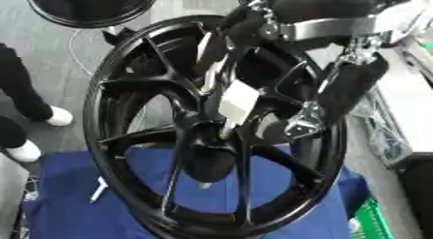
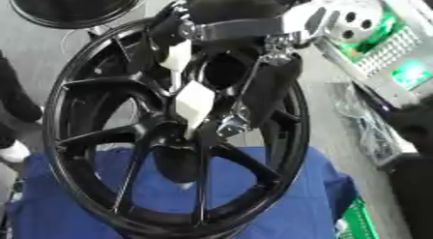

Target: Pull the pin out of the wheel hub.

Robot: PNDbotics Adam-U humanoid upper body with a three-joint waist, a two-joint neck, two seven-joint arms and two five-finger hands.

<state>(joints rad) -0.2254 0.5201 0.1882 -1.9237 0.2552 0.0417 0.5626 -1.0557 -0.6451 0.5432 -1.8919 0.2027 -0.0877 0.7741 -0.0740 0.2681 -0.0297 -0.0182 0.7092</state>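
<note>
While the black wheel (image 1: 211,131) is lying face up on the blue cloth (image 1: 76,204), the right hand (image 2: 199,100) is reaching down from above the rim to the hub (image 2: 173,134), fingers curling onto a pale piece there; the pin itself I cannot make out.

Face-up black wheel hub (image 1: 211,131) on blue cloth (image 1: 76,204)
</note>
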